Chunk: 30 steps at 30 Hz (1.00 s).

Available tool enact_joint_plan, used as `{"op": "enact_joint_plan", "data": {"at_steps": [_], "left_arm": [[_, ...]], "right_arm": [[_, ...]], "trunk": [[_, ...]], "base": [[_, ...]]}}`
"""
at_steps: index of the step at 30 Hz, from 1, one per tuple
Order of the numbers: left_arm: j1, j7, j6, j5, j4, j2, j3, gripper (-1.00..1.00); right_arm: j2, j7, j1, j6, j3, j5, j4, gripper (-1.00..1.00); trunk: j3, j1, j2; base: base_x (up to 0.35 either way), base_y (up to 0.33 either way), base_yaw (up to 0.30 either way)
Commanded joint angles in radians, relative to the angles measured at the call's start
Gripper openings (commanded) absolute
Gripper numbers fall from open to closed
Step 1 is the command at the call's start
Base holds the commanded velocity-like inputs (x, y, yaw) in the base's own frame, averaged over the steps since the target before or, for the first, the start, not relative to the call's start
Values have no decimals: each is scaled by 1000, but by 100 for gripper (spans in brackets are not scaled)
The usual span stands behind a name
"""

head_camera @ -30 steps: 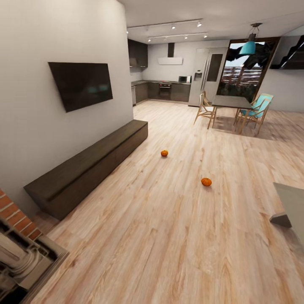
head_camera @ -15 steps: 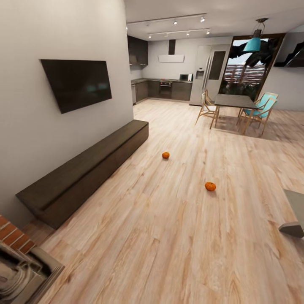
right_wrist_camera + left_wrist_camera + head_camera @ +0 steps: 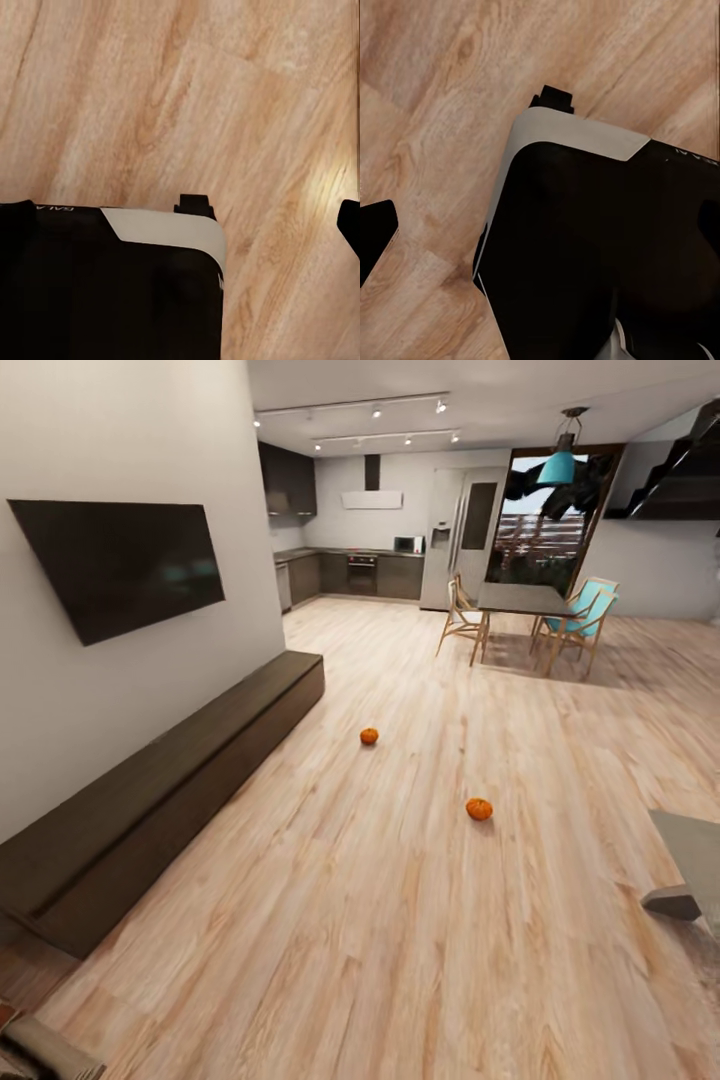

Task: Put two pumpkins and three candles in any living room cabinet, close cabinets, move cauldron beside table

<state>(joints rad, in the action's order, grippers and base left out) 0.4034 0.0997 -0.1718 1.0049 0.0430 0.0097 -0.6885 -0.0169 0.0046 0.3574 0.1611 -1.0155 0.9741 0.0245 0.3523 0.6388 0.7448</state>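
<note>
Head view: open-plan room w/ pale wood floor (image 3: pixel 400 920). Long low dark-brown cabinet (image 3: pixel 170 785) runs along the left wall under a wall-mounted TV (image 3: pixel 125 560); its flat top is bare and all fronts look closed. Two pumpkins on the floor, well apart from each other: far pumpkin (image 3: pixel 369 736) sits near the cabinet's far end but not touching it, near pumpkin (image 3: pixel 479 809) is further out toward mid-room. Grey worktop corner (image 3: pixel 690 860) pokes in at the right edge, apart from the near pumpkin. Bkgd: dining table (image 3: pixel 525 600) w/ wood and teal chairs, teal pendant lamp (image 3: pixel 558 465) above it, dark kitchen cupboards, fridge (image 3: pixel 455 535), big window.

Left wrist view: my black-and-white robot body (image 3: pixel 592 247) over wood floor, plus a dark sliver at the frame edge that may be a fingertip. Can't tell if my left pincer is spread or pressed together.

Right wrist view: same kind of shot, black-and-white body (image 3: pixel 112 281) over floor planks, small dark bit at the frame edge. Can't tell my right pincer's state either. Nothing held that I can see in either wrist cam.
</note>
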Motion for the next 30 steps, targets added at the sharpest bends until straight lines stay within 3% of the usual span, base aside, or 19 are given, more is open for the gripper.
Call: {"op": "enact_joint_plan", "data": {"at_steps": [1, 15, 30], "left_arm": [[0, 0, 0, 0, 0, 0, 0, 100], [0, 0, 0, 0, 0, 0, 0, 100], [0, 0, 0, 0, 0, 1, 0, 100]], "right_arm": [[0, 0, 0, 0, 0, 0, 0, 100], [0, 0, 0, 0, 0, 0, 0, 100], [-2, 0, 0, 0, 0, 0, 0, 100]], "trunk": [[0, 0, 0], [-6, 0, 0], [-3, 0, 0]], "base": [[322, 0, -272], [324, 0, -268], [324, 0, -21]]}}
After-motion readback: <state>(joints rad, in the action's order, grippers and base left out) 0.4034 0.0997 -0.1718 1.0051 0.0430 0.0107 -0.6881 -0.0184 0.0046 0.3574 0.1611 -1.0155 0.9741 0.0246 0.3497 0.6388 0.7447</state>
